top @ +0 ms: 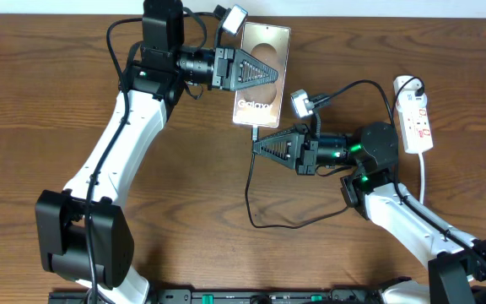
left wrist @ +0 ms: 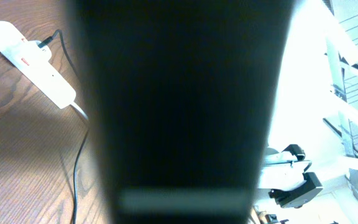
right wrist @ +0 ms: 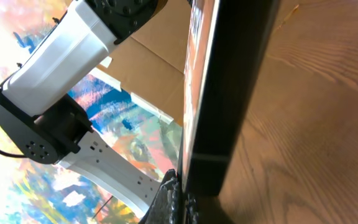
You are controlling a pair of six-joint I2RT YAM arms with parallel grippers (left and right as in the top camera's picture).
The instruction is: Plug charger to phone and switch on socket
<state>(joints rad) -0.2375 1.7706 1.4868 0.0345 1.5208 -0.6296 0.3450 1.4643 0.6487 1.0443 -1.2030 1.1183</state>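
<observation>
The bronze-grey phone [top: 260, 105] with "Galaxy" lettering is held up in the air, back-up, over the far middle of the table, and my left gripper [top: 277, 74] is shut across it. In the left wrist view the phone [left wrist: 179, 93] is a dark blur that hides the fingers. The charger [top: 251, 194], a thin black cable, runs from the phone's lower end down and then right. My right gripper [top: 256, 145] is pinched shut on it just below the phone. In the right wrist view its tips [right wrist: 178, 202] meet the phone's [right wrist: 229, 93] dark bottom edge. The white socket [top: 416, 118] lies at the right, apart from both grippers.
A black plug [top: 407, 84] sits in the strip's far end and its white cord [top: 423, 173] trails toward me. The left wrist view shows the strip [left wrist: 30, 62] with a thin black cable [left wrist: 74, 180] running past it. Both arms crowd the table's middle.
</observation>
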